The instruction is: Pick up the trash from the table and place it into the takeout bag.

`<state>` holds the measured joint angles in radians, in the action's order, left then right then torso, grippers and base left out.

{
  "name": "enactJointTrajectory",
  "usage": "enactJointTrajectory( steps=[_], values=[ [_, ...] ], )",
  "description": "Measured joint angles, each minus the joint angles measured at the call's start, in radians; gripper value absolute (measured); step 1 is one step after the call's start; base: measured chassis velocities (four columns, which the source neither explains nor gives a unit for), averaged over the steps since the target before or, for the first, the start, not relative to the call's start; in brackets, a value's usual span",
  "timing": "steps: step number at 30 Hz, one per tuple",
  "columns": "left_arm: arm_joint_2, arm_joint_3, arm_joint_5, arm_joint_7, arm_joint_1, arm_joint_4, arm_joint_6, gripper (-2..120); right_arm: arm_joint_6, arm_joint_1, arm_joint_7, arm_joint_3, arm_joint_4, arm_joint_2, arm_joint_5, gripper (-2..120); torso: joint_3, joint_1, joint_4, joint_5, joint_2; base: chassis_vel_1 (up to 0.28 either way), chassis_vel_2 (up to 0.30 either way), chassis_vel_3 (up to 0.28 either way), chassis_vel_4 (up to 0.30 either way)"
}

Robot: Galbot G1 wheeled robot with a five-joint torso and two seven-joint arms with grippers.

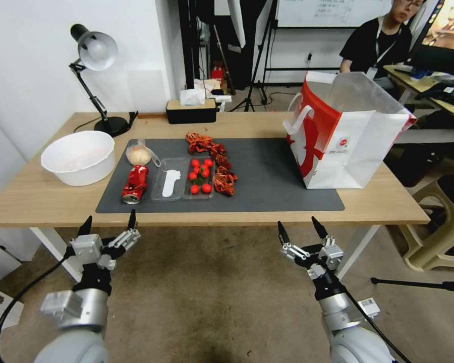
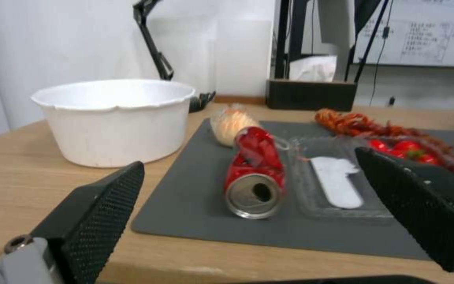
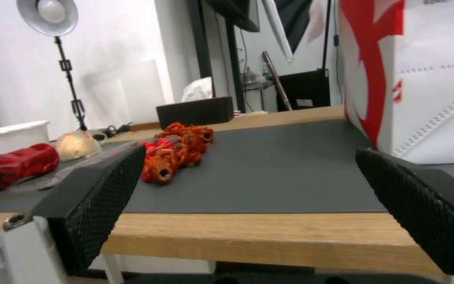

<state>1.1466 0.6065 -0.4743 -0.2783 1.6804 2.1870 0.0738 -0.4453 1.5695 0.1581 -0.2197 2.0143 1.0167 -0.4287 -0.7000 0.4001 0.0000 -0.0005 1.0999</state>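
Both my end effectors, left (image 1: 109,222) and right (image 1: 301,227), hang released and empty just short of the desk (image 1: 45,196). On its grey mat (image 1: 267,186), the crushed red can (image 1: 135,183) lies beside a white bowl (image 1: 78,157), well apart from the takeout bag (image 1: 348,136).

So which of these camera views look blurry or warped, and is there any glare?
Head view: wide-angle bend, the table edge curving; takeout bag brightly lit. Left wrist view: crushed red can fairly sharp, background soft. Right wrist view: lamp bulb doesn't glare, and the fingers up close look soft.
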Motion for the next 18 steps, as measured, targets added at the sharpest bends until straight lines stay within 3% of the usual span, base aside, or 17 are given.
enactJointTrajectory(
  steps=[4,6,7,9,11,14,15,18],
  values=[
    [-0.150,0.002,-0.090,-0.016,-0.084,-0.073,-0.003,100,0.010,-0.005,0.006,0.015,0.005,0.002,0.017,100,0.000,0.000,0.0002,0.0003,0.000,0.000,0.000,0.000,0.000],
    [-0.150,0.002,-0.090,-0.016,-0.084,-0.073,-0.003,100,0.010,-0.005,0.006,0.015,0.005,0.002,0.017,100,0.000,0.000,0.0002,0.0003,0.000,0.000,0.000,0.000,0.000],
    [-0.237,-0.002,-0.147,-0.015,-0.150,-0.104,-0.037,100,0.011,0.007,0.006,0.016,0.005,0.003,0.029,100,0.000,0.000,0.0002,0.0004,0.000,0.000,0.000,0.000,0.000],
    [-0.308,-0.013,-0.223,-0.010,-0.219,-0.121,-0.119,100,0.009,0.022,0.005,0.014,0.002,0.004,0.038,100,0.000,0.000,-0.0003,0.0002,0.000,0.000,0.000,0.000,0.000],
    [-0.332,-0.019,-0.262,-0.010,-0.246,-0.124,-0.161,100,0.008,0.026,0.005,0.012,0.001,0.006,0.042,100,0.000,0.000,-0.0004,0.0006,0.000,0.000,0.000,0.000,0.000],
    [-0.407,-0.045,-0.392,-0.006,-0.342,-0.147,-0.320,100,0.007,0.033,0.006,0.008,-0.003,0.014,0.053,100,0.000,0.000,0.0000,0.0003,0.000,0.000,0.000,0.000,0.000],
    [-0.407,-0.045,-0.392,-0.006,-0.342,-0.147,-0.320,100,0.007,0.033,0.006,0.008,-0.003,0.014,0.053,100,0.000,0.000,0.0000,0.0003,0.000,0.000,0.000,0.000,0.000],
    [-0.454,-0.066,-0.493,-0.008,-0.415,-0.162,-0.458,100,0.006,0.036,0.007,0.004,-0.011,0.018,0.059,100,0.000,0.000,0.0000,0.0004,0.000,0.000,0.000,0.000,0.000]
  ],
)
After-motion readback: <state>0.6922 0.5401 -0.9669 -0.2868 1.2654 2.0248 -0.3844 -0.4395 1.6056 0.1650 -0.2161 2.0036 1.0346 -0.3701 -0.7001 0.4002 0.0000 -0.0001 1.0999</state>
